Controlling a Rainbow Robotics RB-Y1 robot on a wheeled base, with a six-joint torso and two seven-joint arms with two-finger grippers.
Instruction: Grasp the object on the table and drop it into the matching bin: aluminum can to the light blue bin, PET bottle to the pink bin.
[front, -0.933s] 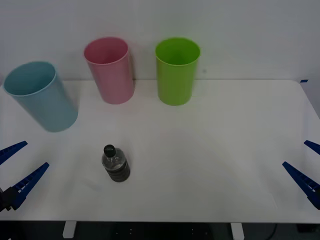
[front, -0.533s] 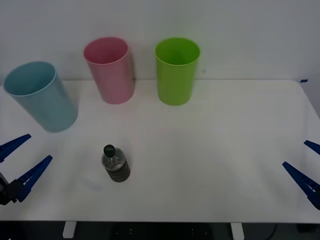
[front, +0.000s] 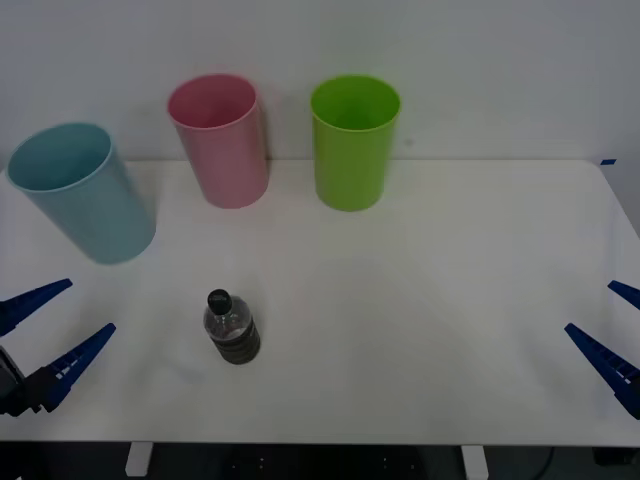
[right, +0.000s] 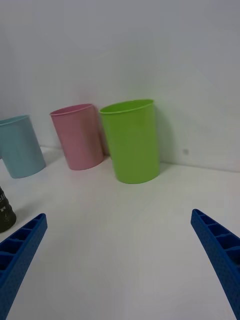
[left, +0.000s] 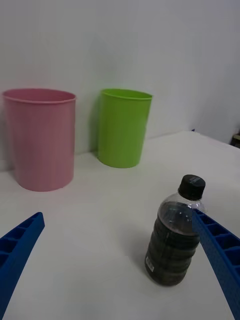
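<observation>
Left gripper (front: 56, 335) raised at the table's (front: 420, 300) near-left edge, blue fingers spread wide, holding nothing; PET bottle (front: 231, 327) upright on the table just to its right, apart from both fingers. Right gripper (front: 618, 338) parked at the near-right edge, fingers likewise spread. Along the far edge: light blue bin (front: 82, 192) leftmost, pink bin (front: 219, 140), lime green bin (front: 353, 141).

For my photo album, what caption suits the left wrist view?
Open left gripper faces a small PET bottle, pink bin behind.
</observation>
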